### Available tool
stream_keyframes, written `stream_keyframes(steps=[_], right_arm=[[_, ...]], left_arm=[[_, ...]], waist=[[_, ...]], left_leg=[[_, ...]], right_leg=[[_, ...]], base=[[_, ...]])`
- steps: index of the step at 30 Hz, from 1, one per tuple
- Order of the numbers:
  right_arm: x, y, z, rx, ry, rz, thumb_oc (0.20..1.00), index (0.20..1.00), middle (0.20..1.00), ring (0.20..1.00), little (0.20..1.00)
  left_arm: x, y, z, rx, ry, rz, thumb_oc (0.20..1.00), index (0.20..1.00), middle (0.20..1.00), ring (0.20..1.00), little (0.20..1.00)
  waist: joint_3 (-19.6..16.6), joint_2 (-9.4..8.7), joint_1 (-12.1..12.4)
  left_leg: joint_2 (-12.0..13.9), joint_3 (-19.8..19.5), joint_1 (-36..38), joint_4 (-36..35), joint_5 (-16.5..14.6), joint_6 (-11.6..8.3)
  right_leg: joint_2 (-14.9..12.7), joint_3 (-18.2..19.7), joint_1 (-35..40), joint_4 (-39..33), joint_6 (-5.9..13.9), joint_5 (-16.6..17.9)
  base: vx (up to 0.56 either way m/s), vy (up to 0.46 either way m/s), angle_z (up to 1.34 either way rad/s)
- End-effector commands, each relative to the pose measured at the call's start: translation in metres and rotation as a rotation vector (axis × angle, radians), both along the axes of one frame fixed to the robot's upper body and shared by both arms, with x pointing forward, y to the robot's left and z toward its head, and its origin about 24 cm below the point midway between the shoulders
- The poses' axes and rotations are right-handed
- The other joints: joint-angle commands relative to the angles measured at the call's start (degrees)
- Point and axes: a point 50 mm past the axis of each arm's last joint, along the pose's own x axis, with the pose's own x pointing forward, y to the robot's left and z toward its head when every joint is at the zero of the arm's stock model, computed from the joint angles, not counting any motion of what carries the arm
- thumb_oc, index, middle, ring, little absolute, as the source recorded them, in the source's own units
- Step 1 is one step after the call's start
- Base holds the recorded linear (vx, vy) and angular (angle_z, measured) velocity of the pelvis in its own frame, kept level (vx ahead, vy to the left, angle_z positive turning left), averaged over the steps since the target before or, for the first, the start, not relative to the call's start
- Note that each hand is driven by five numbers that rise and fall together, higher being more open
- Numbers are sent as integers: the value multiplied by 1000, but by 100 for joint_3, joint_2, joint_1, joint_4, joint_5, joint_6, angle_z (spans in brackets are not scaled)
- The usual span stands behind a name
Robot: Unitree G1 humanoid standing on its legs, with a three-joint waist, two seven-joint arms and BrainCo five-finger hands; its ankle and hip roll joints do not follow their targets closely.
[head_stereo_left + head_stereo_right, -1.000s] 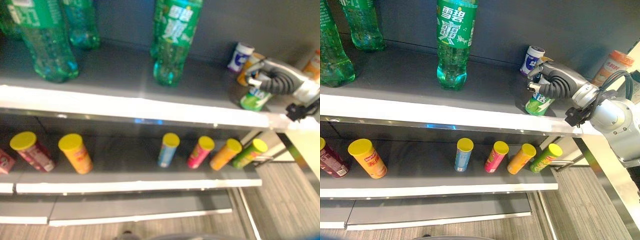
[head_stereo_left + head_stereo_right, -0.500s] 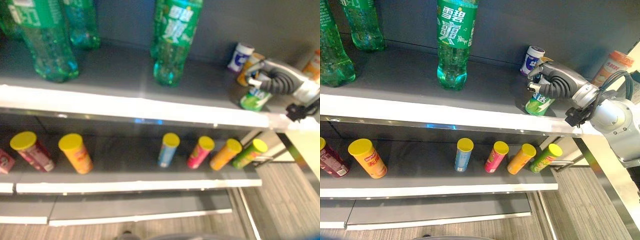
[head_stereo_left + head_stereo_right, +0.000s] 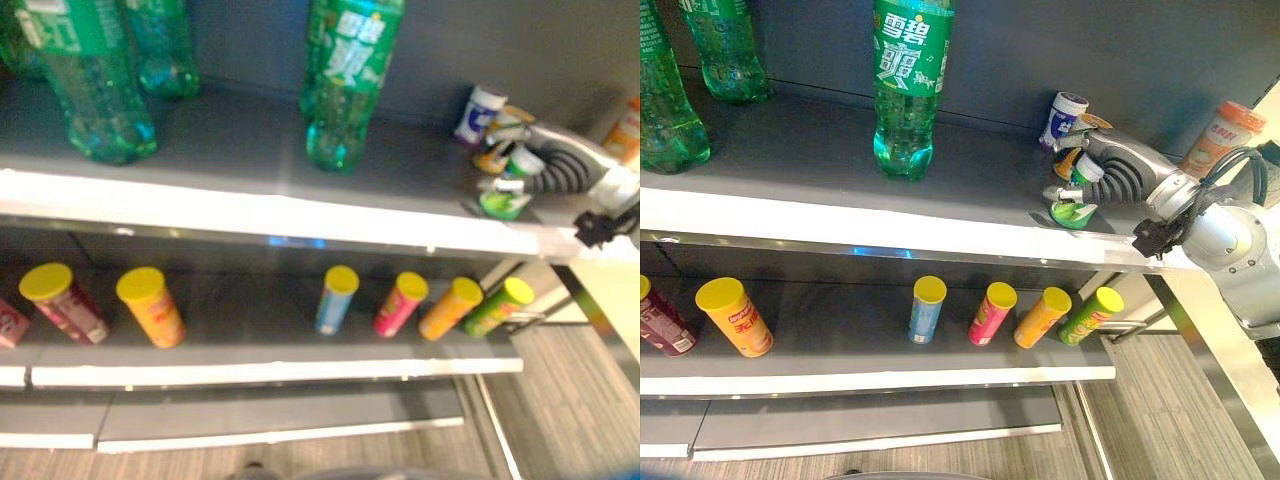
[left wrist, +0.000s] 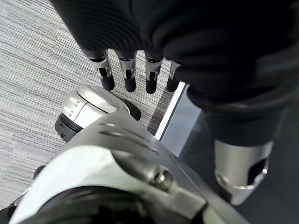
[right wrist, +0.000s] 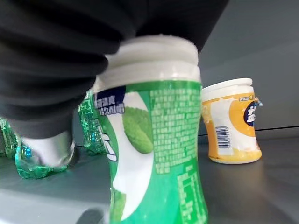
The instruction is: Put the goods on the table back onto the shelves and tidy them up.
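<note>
My right hand [image 3: 1118, 176] reaches onto the right end of the upper shelf [image 3: 840, 218] and is letting go of a green gum bottle [image 3: 1074, 208] with a white cap. The bottle stands upright on the shelf. In the right wrist view the green gum bottle [image 5: 154, 154] stands right before the hand's dark cover [image 5: 56, 60]. An orange gum bottle [image 5: 231, 123] stands just behind it, and a blue-and-white gum bottle [image 3: 1064, 118] stands by the back wall. My left hand [image 4: 127, 70] hangs over the floor with straight fingers, holding nothing.
Tall green soda bottles [image 3: 908, 85] [image 3: 725, 50] stand on the left and middle of the upper shelf. An orange-capped jar [image 3: 1218, 135] sits at the far right. On the lower shelf lie several yellow-lidded chip cans [image 3: 735, 315] [image 3: 926, 308] [image 3: 1043, 316].
My right hand has opened its fingers, leaving the green gum bottle standing in place. Everything else stands as before.
</note>
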Motion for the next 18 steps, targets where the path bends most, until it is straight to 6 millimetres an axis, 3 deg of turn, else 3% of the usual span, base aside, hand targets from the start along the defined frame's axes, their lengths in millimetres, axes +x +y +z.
stream_keyframes(steps=[1, 18], right_arm=[[1, -7, 4, 33, -50, -32, 1000, 1000, 1000, 1000, 1000], [-19, -21, 48, 33, -329, -107, 1000, 1000, 1000, 1000, 1000]], left_arm=[[-4, -13, -4, -25, 21, -58, 1000, 1000, 1000, 1000, 1000], [2, -12, -3, 0, 7, -56, 1000, 1000, 1000, 1000, 1000]], waist=[[-310, 150, 212], [-352, 132, 128]], left_leg=[[98, -24, 124, 3, -637, 128], [93, 16, 162, 3, -680, 142]], right_leg=[[-284, 243, -613, 72, 85, 759], [-271, 272, -620, 66, 88, 796]], base=[[0, 0, 0], [0, 0, 0]])
